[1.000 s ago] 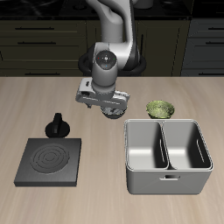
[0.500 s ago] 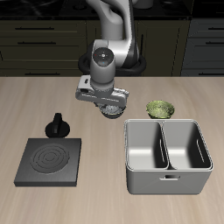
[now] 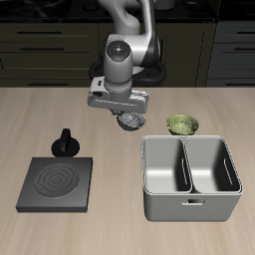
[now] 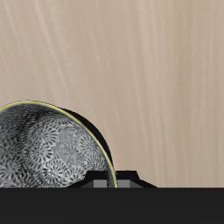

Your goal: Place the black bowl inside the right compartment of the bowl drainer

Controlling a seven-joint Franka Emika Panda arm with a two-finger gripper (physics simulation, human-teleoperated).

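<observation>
The black bowl [image 3: 130, 121] hangs above the wooden table, dark outside and pale speckled inside, with my gripper [image 3: 125, 113] shut on its rim. In the wrist view the bowl [image 4: 48, 153] fills the area close to the fingers [image 4: 105, 181], its patterned inside facing me. The bowl drainer [image 3: 186, 144], a grey bin with a central divider and two deep compartments, stands nearer the table's front edge, a short way from the bowl. Both compartments look empty.
A green-yellow patterned bowl [image 3: 181, 124] sits just behind the drainer, close to the held bowl. A flat black stove plate [image 3: 58, 184] lies near the front edge, with a small black knobbed object [image 3: 66, 142] behind it.
My gripper has risen with the black bowl in it and shifted slightly toward the drainer's side. Everything else on the table stays put.
</observation>
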